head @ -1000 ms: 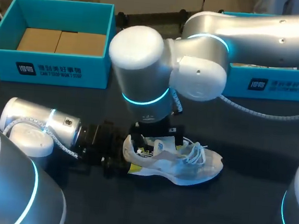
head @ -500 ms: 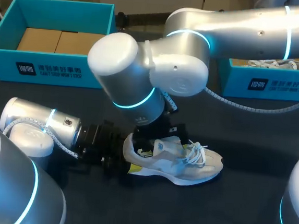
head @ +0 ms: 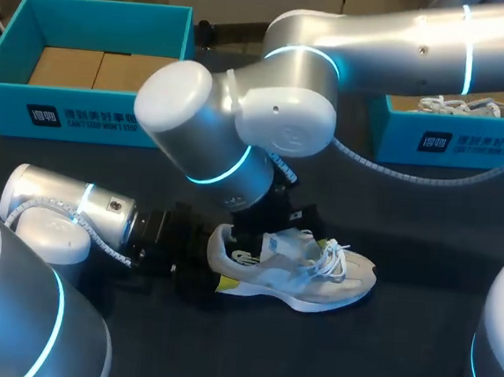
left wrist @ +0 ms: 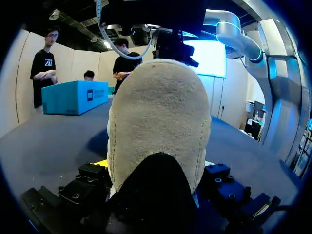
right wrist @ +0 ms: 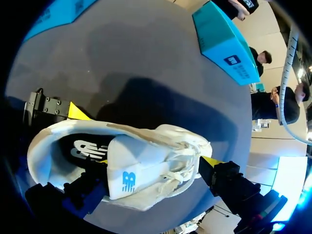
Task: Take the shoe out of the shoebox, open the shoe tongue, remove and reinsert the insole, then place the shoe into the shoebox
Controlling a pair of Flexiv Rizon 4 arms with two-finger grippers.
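Note:
The white shoe [head: 297, 276] lies on its sole on the dark table, toe to the right. My left gripper [head: 214, 266] is shut on its heel from the left. In the left wrist view the beige heel [left wrist: 158, 117] fills the space between the black fingers [left wrist: 90, 178]. My right arm reaches across from the right. Its gripper [head: 285, 231] stands open over the shoe's mouth. In the right wrist view one finger [right wrist: 90, 180] is inside the opening on the black insole [right wrist: 80, 147]. The other finger [right wrist: 217, 168] is beyond the laces, and the tongue [right wrist: 129, 178] lies between them.
A teal shoebox [head: 82, 116] holding brown cardboard stands at the back left. A second teal box [head: 455, 140] at the back right holds another white shoe [head: 471, 106]. My right arm's big wrist joint hangs over the table's middle.
My right arm has swung leftward and turned over the shoe, uncovering the right-hand box. The shoe and my left gripper have stayed in place.

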